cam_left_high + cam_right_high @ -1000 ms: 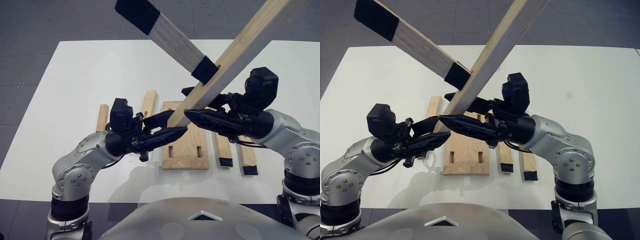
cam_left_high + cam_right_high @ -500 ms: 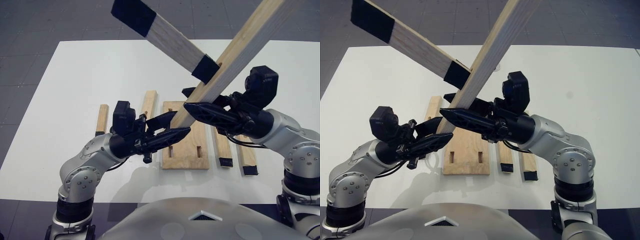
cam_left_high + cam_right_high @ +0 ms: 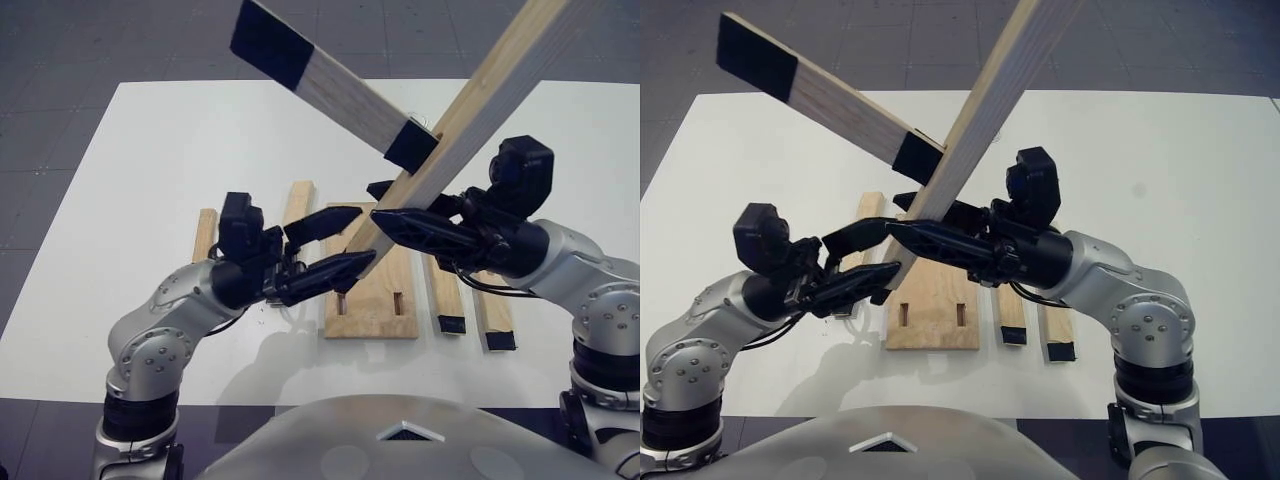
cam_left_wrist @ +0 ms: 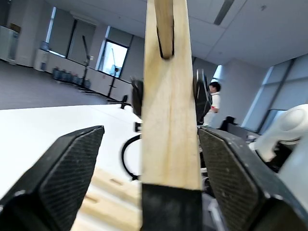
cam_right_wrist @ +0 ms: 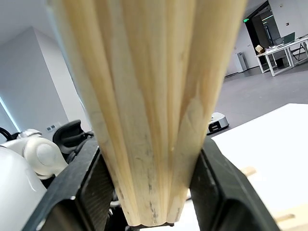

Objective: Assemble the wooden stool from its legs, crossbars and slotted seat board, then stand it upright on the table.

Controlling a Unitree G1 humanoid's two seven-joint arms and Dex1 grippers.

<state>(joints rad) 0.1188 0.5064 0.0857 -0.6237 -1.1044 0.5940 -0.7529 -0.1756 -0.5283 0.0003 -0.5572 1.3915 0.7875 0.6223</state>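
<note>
it was an open office-like lab hall; grey carpet tiles ran around a white table; tall windows, strip ceiling lights, water bottles along a wall and desks stood behind.

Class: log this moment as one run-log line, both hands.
right hand: shut on leg | crossbar: slotted into leg | left hand: open around leg's end | seat board: flat on table

Bright, even light from overhead.
The white rectangular bench glows flat; a far window blazes pale, and the pale wooden stool leg sits softly lit.
</note>
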